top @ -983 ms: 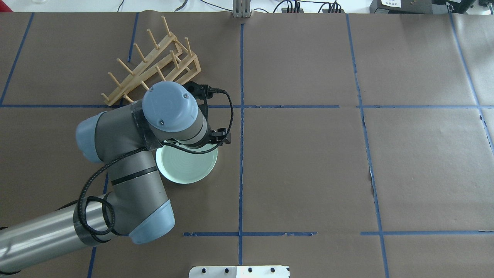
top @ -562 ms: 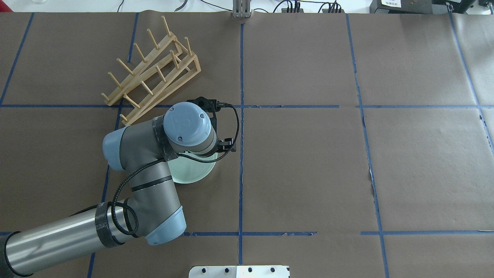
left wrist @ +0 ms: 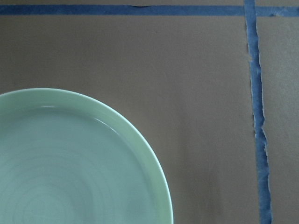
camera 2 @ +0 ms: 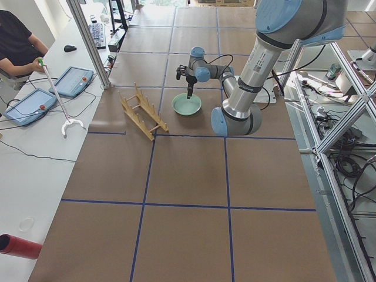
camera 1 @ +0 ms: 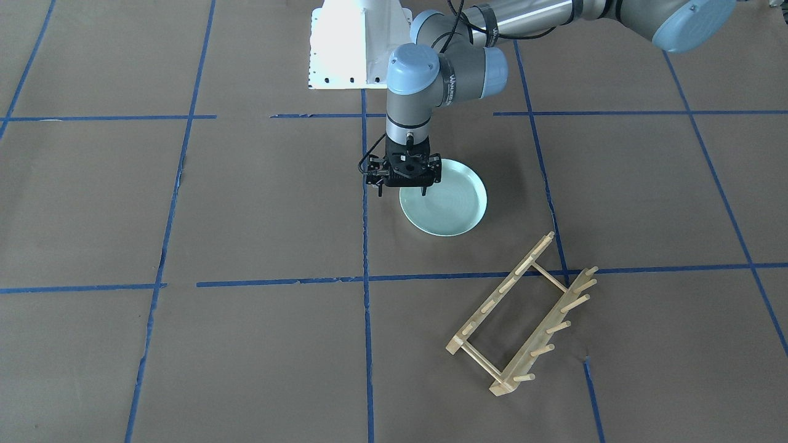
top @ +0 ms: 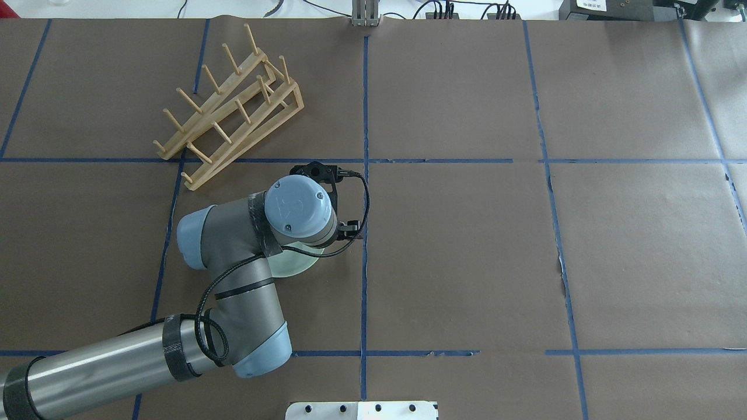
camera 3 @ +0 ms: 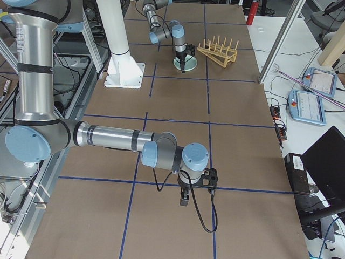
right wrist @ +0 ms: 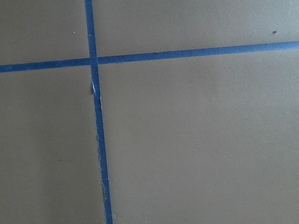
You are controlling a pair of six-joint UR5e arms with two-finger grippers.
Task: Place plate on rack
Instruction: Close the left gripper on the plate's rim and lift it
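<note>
A: The plate, where?
B: Lies flat on the brown-papered table, just right of centre in the front-facing frame, near a vertical blue tape line. Looks pale mint-green, rim up, with faint rings inside.
A: And the rack?
B: Stands in the lower right of that same frame, below and right of the plate and well apart from it. Sits at a slant to the tape grid, with pegs in two rows. Appears at upper left in the overhead frame.
A: Left jaws?
B: Spread open, pointing straight down over the plate's left-hand edge in the front-facing frame. One finger over the plate's inside, the other finger outside the rim over bare paper. Gripping nothing. Cannot tell whether touching the plate.
A: From overhead?
B: Hidden under the left arm, along with most of the plate. Leaves only a sliver of green showing below the wrist, left of centre.
A: Left wrist view?
B: Shows a curve of the plate at lower left, with tape along the top and down the right.
A: Right jaws?
B: Seen only in the right-side frame, low and central, hanging over the table near a tape line. Open. Well away from plate and rack, both small at the top of that frame.
</note>
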